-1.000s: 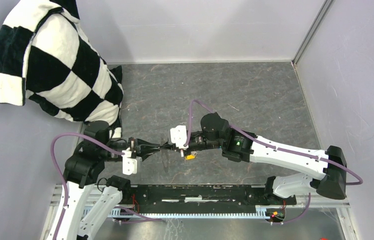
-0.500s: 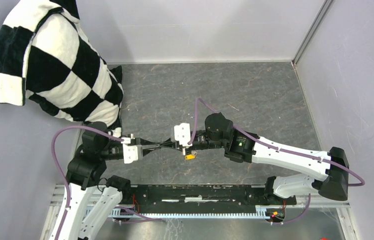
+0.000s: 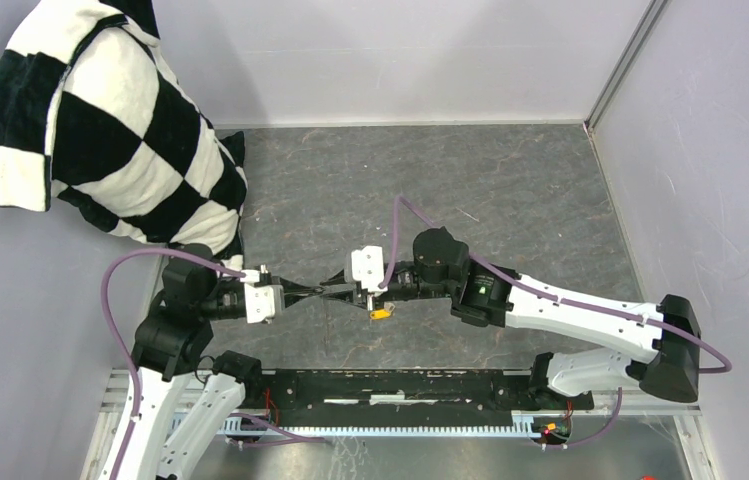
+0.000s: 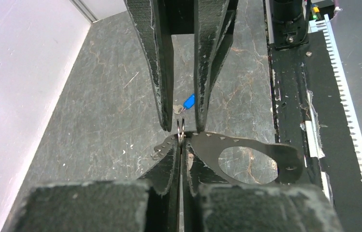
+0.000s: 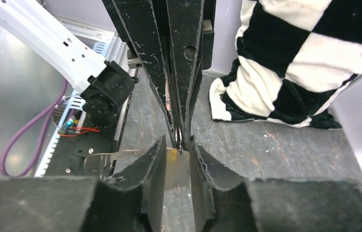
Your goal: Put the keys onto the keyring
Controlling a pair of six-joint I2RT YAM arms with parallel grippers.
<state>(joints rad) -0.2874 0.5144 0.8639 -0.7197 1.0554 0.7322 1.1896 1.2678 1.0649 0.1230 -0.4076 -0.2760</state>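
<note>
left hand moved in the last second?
Yes: the left hand turned; its tips barely shifted.

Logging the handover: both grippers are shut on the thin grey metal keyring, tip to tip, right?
Not both: the left gripper is shut on the thin grey metal keyring, but the right gripper is open, per the left wrist view.

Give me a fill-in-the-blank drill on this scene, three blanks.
The left hand is shut on the ___.
The right hand is ___, not shut.
The left wrist view shows a key with a ___ head cover.
Missing: keyring; open; blue.
</note>
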